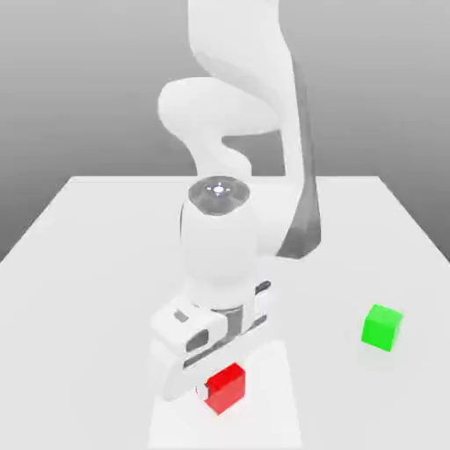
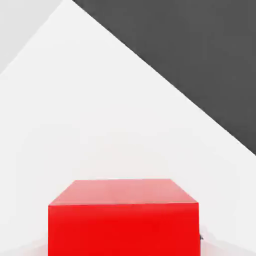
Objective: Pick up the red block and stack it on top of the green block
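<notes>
The red block (image 1: 230, 385) sits on the white table (image 1: 88, 264) near its front edge, and in the hand view the red block (image 2: 122, 220) looms large and close. My gripper (image 1: 215, 391) is lowered straight over it, shut on the red block, with one pale fingertip (image 1: 202, 393) pressed to the block's side on the exterior view's left. The block still looks to be resting on the table. The green block (image 1: 382, 327) stands alone on the table, well off to the exterior view's right and a little farther back.
The white arm (image 1: 237, 132) rises from the back middle of the table and bends down over the front. The table's edge (image 2: 165, 80) runs diagonally against a dark floor in the hand view.
</notes>
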